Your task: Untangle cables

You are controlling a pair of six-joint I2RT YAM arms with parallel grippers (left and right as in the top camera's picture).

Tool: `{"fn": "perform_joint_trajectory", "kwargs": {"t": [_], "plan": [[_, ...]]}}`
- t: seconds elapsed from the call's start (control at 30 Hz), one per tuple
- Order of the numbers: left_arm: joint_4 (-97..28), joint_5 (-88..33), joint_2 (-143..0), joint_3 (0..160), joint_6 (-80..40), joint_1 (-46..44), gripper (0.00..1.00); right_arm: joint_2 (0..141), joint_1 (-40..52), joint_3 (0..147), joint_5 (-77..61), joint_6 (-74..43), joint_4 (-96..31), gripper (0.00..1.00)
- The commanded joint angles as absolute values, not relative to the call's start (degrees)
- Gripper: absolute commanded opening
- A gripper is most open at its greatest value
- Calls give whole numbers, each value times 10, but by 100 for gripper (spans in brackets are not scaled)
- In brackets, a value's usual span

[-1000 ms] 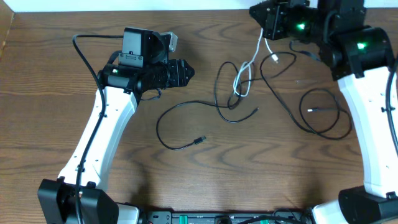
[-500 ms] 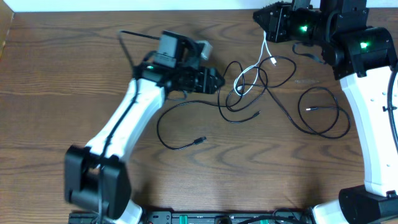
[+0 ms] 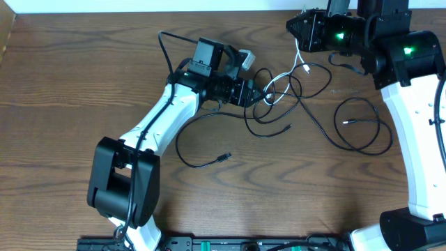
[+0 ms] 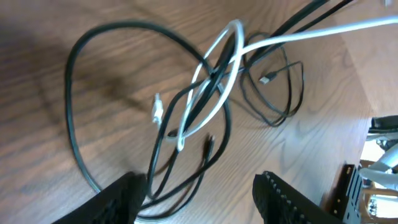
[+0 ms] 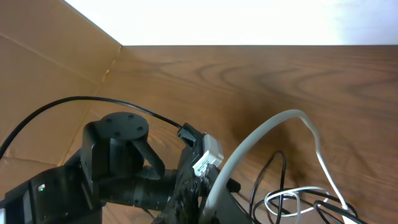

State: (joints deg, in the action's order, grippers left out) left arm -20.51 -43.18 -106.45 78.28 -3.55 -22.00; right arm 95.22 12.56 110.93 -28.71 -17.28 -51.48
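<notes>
The brown worktop (image 3: 56, 104) has a matte, wood-grained surface with darker streaks running along it. On it lie thin, glossy black cables (image 4: 70, 99) with small plug ends, curling in loose rounded loops, and one smooth, slightly thicker white cable (image 5: 289, 114). They cross one another in a knot near the middle of the far half of the worktop. One black strand trails toward the near side and ends in a small plug. Another forms a separate open loop to the right, near the white-shelled right arm, with its plug end lying inside the loop. The left gripper (image 4: 202, 194) has blunt, matte black fingers and sits at the left edge of the knot. Its fingers stand apart and nothing is pinched, though a couple of black strands show in the gap between them; I cannot tell whether they touch the fingers. The right gripper (image 3: 296, 31) is at the far right edge, drawn together on the white cable. From there the white cable arches up clear of the worktop, then drops in a narrow loop into the knot, where it threads among the black strands.
</notes>
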Motion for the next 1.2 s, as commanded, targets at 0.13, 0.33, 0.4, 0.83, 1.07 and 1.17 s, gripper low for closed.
{"fn": "perform_joint_trajectory", "kwargs": {"t": [0.13,0.33,0.4,0.83,1.07,1.17], "plan": [[-177,-444,-1075,775,-21,-231,58,949,120,1109,-286,-162,-524,1],[-158,-444,-1078,769,-22,-232,56,949,120,1109,-286,-162,-528,1],[-155,-444,-1083,769,-22,-232,55,949,120,1109,-286,-162,-528,1],[-95,-443,-1122,769,-30,-255,52,949,120,1109,-286,-161,-536,1],[-31,-439,-1157,769,-31,-262,52,949,120,1109,-286,-160,-539,1],[-27,-439,-1170,769,-31,-262,49,949,120,1109,-286,-160,-539,1]]}}
